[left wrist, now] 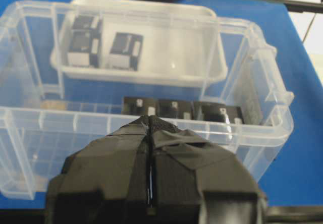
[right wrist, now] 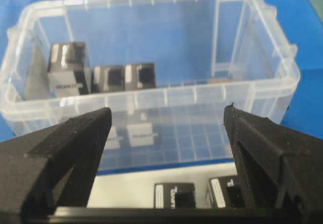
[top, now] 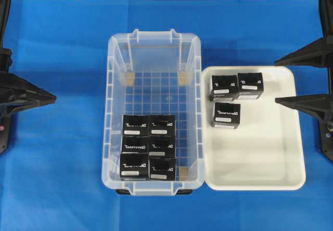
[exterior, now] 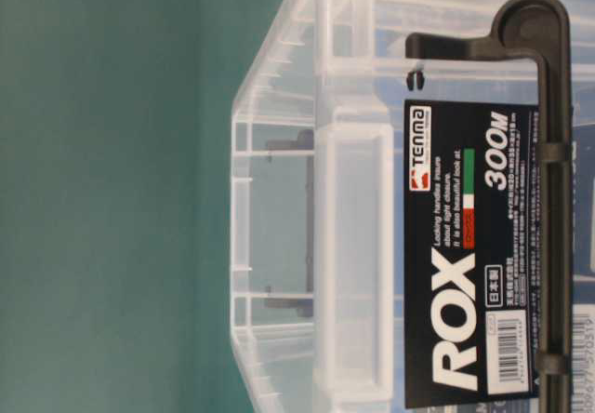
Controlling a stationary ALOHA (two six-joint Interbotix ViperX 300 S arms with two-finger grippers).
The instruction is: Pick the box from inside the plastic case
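Overhead view: the plastic case [top: 154, 111] stands at the centre of the blue table cover [top: 57, 179], long axis running far to near. Six black boxes [top: 148, 146] sit in a two-by-three block on its grid floor, packed into the near end. Just right of the case, touching its rim, lies a white tray [top: 260, 163] with three more boxes [top: 234, 95] in its far-left corner. The left gripper [top: 49, 98] reaches in from the left edge, fingers pressed together, holding nothing. The right gripper [top: 278, 81] reaches in from the right edge over the tray's far side, fingers spread wide and empty.

Table-level view: an end wall of the case fills the right part of the frame, bearing a black printed label [exterior: 469, 255].

Left wrist view: the taped fingertips [left wrist: 151, 128] meet before the case wall; boxes show behind it.

Right wrist view: two spread fingers [right wrist: 65, 143] frame the case, with the tray's boxes below them.
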